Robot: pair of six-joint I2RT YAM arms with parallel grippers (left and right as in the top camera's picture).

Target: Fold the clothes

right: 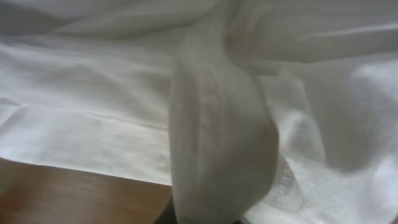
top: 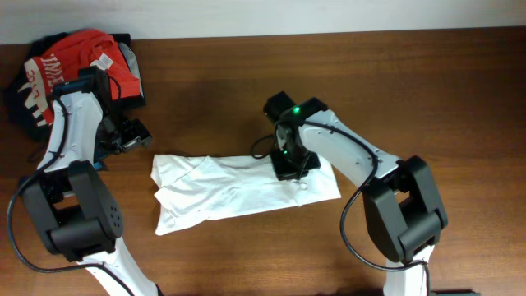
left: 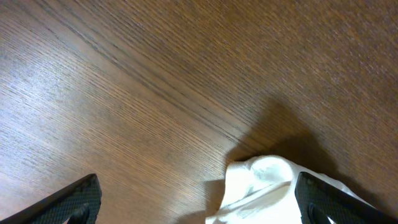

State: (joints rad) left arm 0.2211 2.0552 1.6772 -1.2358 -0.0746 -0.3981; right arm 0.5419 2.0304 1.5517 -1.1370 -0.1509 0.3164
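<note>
- White T-shirt (top: 238, 191): 1 item, spread flat but wrinkled on the wooden table (top: 411, 82), at the centre, between the 2 arms.
- Long axis: running across the table from side to side in the overhead view, slightly slanted. Broader and more rumpled at the end toward the left arm, narrower at the end under the right arm. Collar end not distinguishable.
- Markings on T-shirt: a few faint small specks near the right-hand end. No print or label legible in any view.
- Close view from right wrist: T-shirt (right: 93, 112) filling almost the whole picture, with 1 raised ridge of cloth standing up in the middle and a strip of table at lower left.
- Close view from left wrist: 1 bunched corner of T-shirt (left: 261, 186) lying on the wood, near the lower edge.
- Right gripper (top: 289, 164): holding up a fold of the upper right part of the T-shirt. Fingers hidden by cloth; closed.
- Left gripper (top: 136, 136): above bare table, just beside the T-shirt's upper left corner, not touching it. Jaws spread wide, holding nothing; left gripper (left: 202, 202) with 1 dark fingertip at each lower corner of its own view.
- Red shirt (top: 74, 57): heaped at the far left corner. White lettering present, too small to read.
- Dark garments (top: 25, 99): under and around the red shirt, well apart from the T-shirt.
</note>
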